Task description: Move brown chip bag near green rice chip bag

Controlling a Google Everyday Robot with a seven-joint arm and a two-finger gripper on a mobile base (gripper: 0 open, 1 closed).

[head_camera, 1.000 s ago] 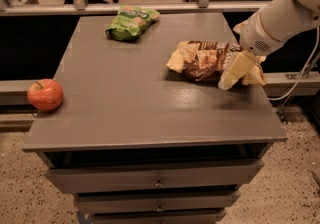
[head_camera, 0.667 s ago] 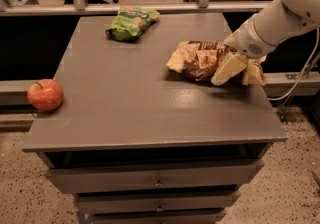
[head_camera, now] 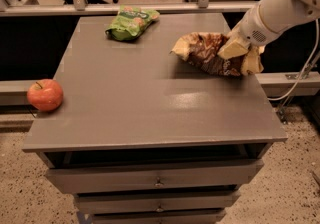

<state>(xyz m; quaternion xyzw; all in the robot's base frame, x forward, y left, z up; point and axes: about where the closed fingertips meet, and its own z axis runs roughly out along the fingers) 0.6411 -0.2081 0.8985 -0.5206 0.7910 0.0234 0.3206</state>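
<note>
Left edge of frame: red apple (head_camera: 45, 94) sits on the left part of the grey tabletop (head_camera: 150, 103), stem up. Upper centre-left: green rice chip bag (head_camera: 131, 22) lies flat near the far edge. Right of centre: brown chip bag (head_camera: 210, 53), crumpled, on the far-right part of the top, well apart from the green bag. Gripper (head_camera: 240, 54) is at that bag's right end, touching it from above; it is closing on the bag. White arm (head_camera: 280, 10) runs off to the upper right corner.
</note>
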